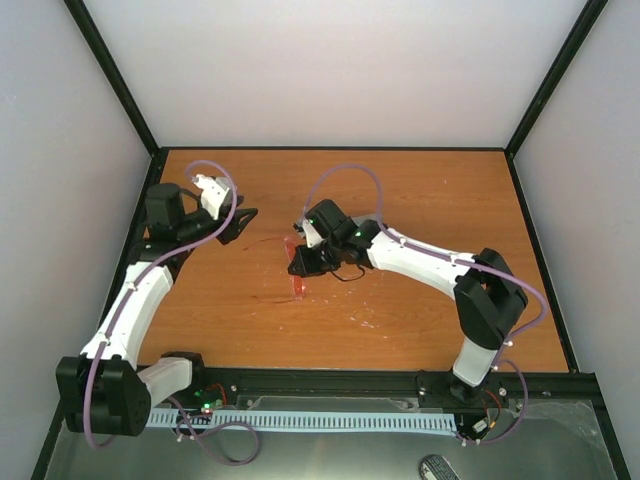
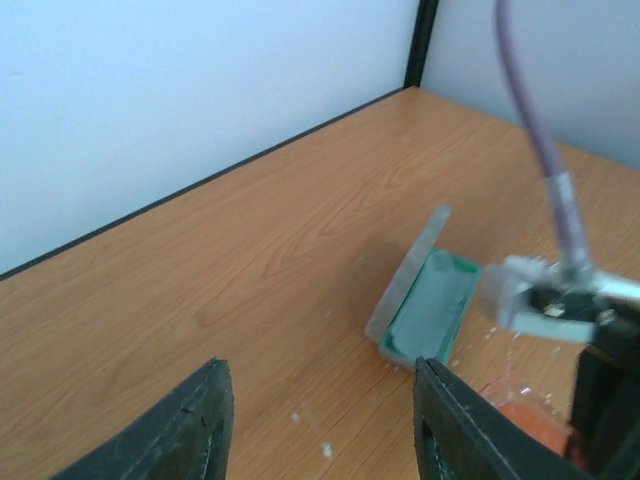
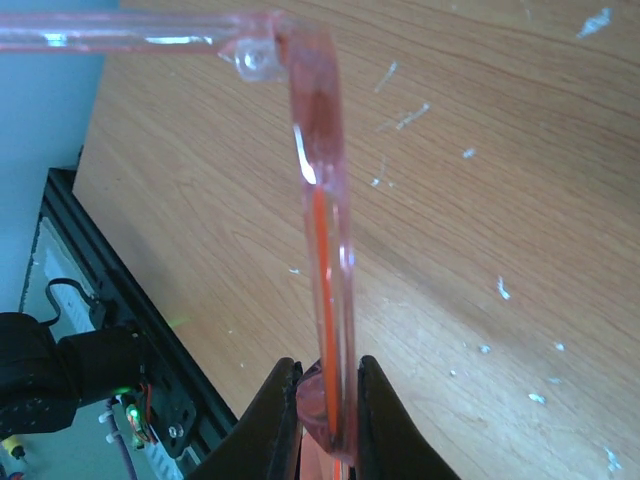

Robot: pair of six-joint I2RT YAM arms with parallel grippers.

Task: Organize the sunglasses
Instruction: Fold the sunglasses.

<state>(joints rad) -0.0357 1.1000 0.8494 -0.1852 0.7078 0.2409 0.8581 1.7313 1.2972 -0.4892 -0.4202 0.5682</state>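
The sunglasses (image 3: 325, 250) have a pinkish translucent frame and red-orange lenses. My right gripper (image 3: 330, 400) is shut on them, edge-on between its jaws, one temple arm (image 3: 130, 28) unfolded sideways above the table. From above they show red under the right gripper (image 1: 303, 265), near the table's middle (image 1: 298, 283). A red patch of them shows at the lower right of the left wrist view (image 2: 530, 415). My left gripper (image 2: 320, 420) is open and empty above bare wood, at the far left in the top view (image 1: 243, 215).
A grey case (image 2: 425, 305) lies open on the table, green inside with a pale blue-grey filling, just beyond my left gripper and beside the right wrist (image 2: 555, 300). The table's black back edge (image 2: 200, 185) and white walls are close behind. White specks dot the wood.
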